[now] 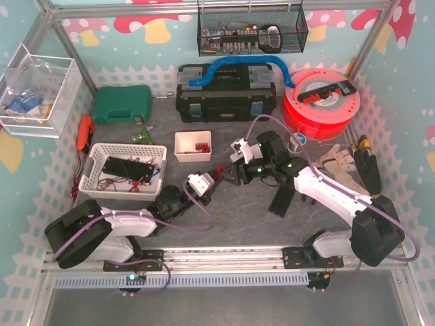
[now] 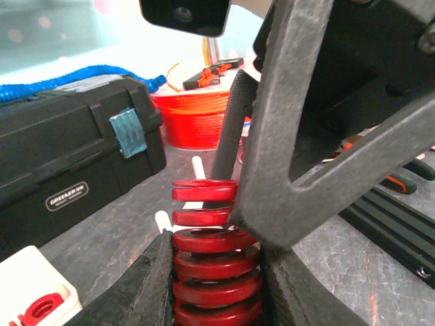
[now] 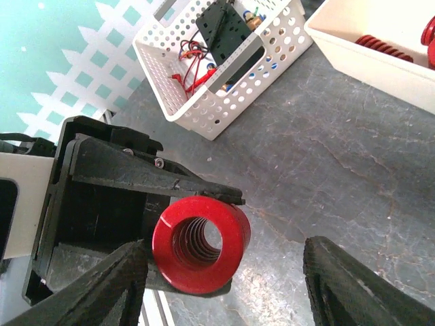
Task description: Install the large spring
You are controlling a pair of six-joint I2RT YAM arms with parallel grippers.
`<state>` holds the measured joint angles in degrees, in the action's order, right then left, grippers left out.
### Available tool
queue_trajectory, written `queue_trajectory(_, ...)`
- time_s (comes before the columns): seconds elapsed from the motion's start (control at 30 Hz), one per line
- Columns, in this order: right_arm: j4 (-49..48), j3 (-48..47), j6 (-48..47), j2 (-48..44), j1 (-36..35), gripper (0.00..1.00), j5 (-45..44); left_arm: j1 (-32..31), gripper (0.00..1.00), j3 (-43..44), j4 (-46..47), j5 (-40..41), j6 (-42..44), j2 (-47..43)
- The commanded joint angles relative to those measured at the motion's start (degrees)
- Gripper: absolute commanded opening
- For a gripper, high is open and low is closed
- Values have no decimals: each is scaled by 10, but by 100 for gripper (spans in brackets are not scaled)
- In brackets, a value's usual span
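Apparent handover: your left gripper [image 2: 214, 302] clamped the spring [image 2: 207, 244]; your right gripper [image 3: 228, 285] straddled it wide open, needing a square closure

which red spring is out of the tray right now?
The large red spring gripped in the left hand, held up off the table. The other red springs lie in the small white tray.

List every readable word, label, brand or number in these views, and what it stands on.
"GREENER" plus unreadable characters: oval badge on the black toolbox, left wrist view.
Label on the red spool: too small to read.
Packets in the clear wall box: too small to read.
The large spring shows no marking.
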<state>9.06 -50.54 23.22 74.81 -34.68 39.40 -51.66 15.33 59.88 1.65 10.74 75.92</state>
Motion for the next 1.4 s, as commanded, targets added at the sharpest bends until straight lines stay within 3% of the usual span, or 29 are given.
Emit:
queue_trajectory(0.0, -22, -15, 7, 12, -8, 63, 15, -7, 3, 7, 28, -13, 13, -2)
queue_trajectory(0.27, -39, -13, 9, 31, -17, 49, 19, -9, 4, 8, 25, -15, 20, 1)
queue_trajectory(0.43, -45, -11, 8, 22, -17, 19, -4, -10, 6, 8, 22, -9, 23, 1)
queue_trajectory(0.53, -51, -7, 5, 8, -17, 0, -35, -10, 17, 10, 21, 2, 18, 3)
queue_trajectory(0.63, -67, 4, 11, -15, -17, 0, -89, -10, 52, 28, -8, 33, 4, 9)
queue_trajectory(0.73, -73, 6, 18, -40, -16, 0, -166, -9, 68, 32, -12, 81, -13, 14)
queue_trajectory(0.83, -70, 5, 19, -58, -14, 0, -272, -6, 98, 31, -3, 138, -29, 18)
queue_trajectory(1.0, -62, 4, 3, -56, 1, 0, -470, -6, 99, 33, -16, 214, -39, 8)
queue_trajectory(1.1, -56, -11, -27, -27, 21, 0, -543, -6, 99, 42, -47, 231, -40, -5)
queue_trajectory(1.37, -29, -69, -31, 73, 128, 0, -502, -6, 99, 40, -60, 241, -34, -20)
